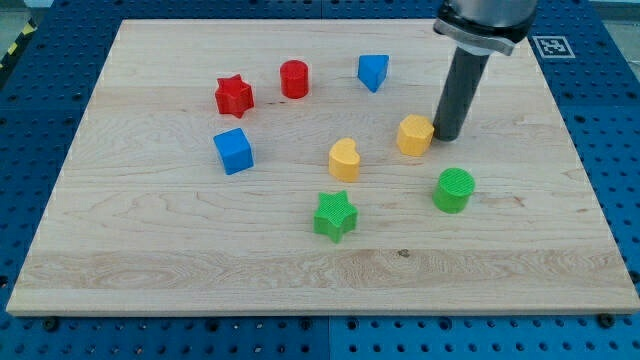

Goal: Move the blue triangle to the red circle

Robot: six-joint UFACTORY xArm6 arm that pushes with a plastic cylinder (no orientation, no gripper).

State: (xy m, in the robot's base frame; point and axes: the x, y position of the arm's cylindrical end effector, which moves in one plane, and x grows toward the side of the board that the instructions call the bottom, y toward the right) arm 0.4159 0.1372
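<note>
The blue triangle (373, 71) lies near the view's top, right of centre. The red circle (294, 78) stands to its left, a short gap between them. My tip (447, 136) rests on the board right beside the yellow hexagon (415, 134), at that block's right side. The tip is below and to the right of the blue triangle, apart from it.
A red star (234, 95) sits left of the red circle. A blue cube (233, 150) lies below it. A yellow heart (344, 159), a green star (335, 216) and a green circle (455, 190) lie lower on the wooden board (150, 260).
</note>
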